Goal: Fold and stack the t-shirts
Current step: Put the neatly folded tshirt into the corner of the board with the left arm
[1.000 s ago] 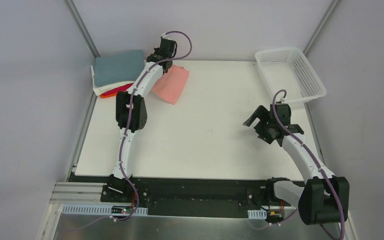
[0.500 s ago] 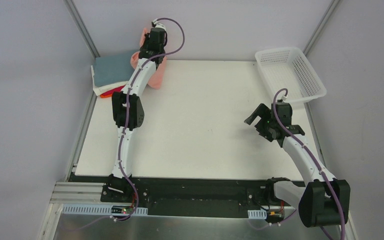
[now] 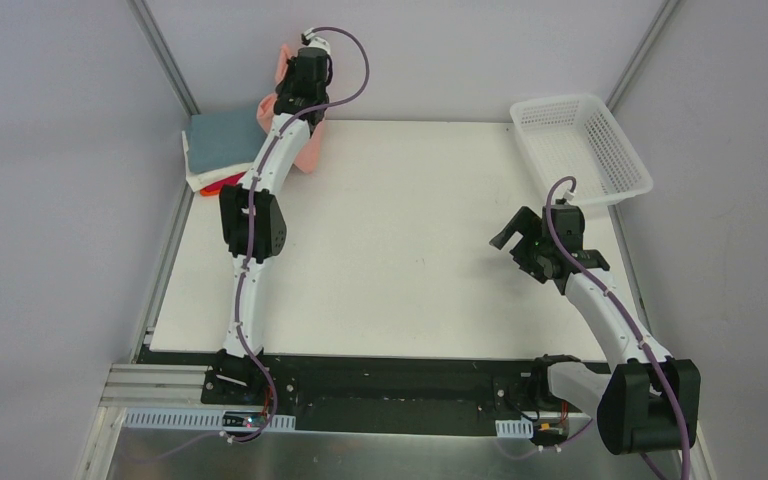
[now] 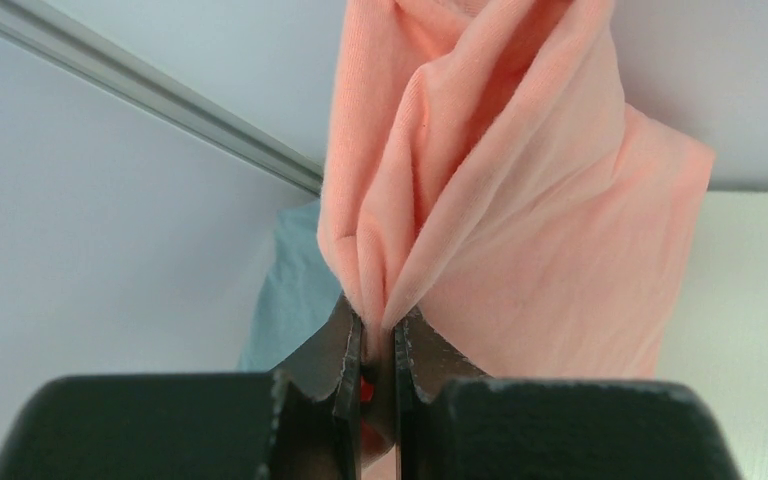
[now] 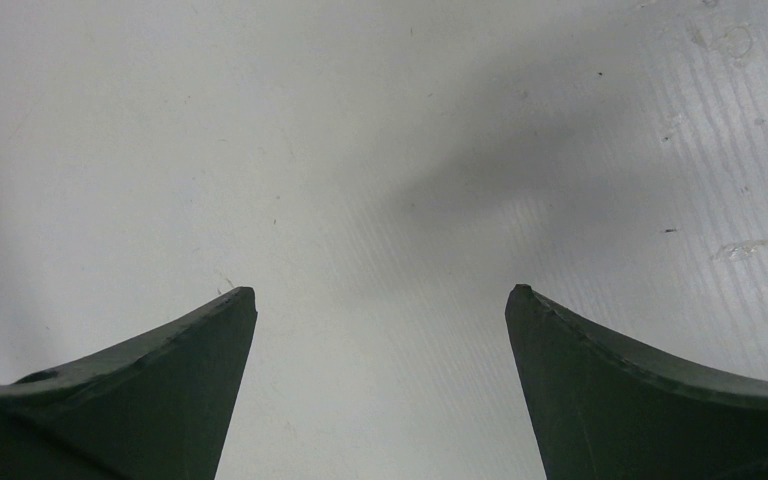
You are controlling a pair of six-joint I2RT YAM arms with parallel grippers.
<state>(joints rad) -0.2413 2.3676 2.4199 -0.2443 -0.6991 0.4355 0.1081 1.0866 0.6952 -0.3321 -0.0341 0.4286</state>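
Holding the salmon-pink t-shirt (image 4: pixel 520 230) bunched in my left gripper (image 4: pixel 375 322), fingers clamped on it, up in the air just beside the folded stack (image 3: pixel 218 140). My right gripper (image 5: pixel 380 300) hangs with fingers spread, well apart from that stack.

At least four t-shirts (image 3: pixel 222 136), one basket (image 3: pixel 550 101), two arms (image 3: pixel 252 222)

The salmon-pink t-shirt (image 4: pixel 520 200) is soft, matt, finely knitted cloth; the grey-blue t-shirt (image 3: pixel 222 135) is matt cloth too. The table (image 5: pixel 360 150) is white, matt, faintly ribbed and scuffed. The basket (image 3: pixel 570 150) is white plastic lattice. The right gripper (image 5: pixel 381 291) looks like dark matt plastic.
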